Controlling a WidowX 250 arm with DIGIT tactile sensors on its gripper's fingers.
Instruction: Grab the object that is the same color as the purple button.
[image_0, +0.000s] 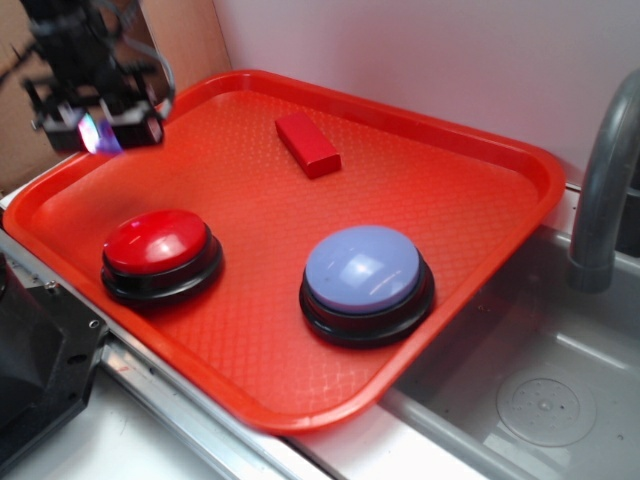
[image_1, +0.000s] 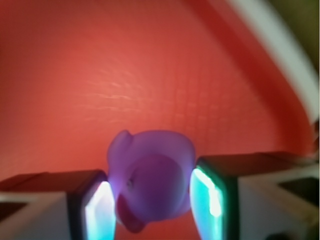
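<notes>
There is one red tray (image_0: 480, 150) and it lies on a grey metal surface (image_0: 590, 330), with one grey curved pipe (image_0: 600, 190) standing at the right side. In the tray I count two dome buttons and one block. The purple button (image_0: 365, 268) sits on a black round base near the front edge of the tray, at the right. The red button (image_0: 156, 241), of similar size and also on a black base, is well apart from it at the left. The single red block (image_0: 307, 144) lies flat near the back of the tray, touching neither button.

There is one tool (image_0: 98, 130), at the far left corner above the tray. In the wrist view its two fingers (image_1: 209, 200) have glowing pads, and they are closed narrowly on one purple duck (image_1: 150, 177), one pad pressed on each side of it. The duck fills the gap between the pads, and a small reddish part shows at its lower edge. Behind it the textured red floor and rim of the tray are seen, blurred. In the exterior view just a small purple spot between the fingers shows the duck.
</notes>
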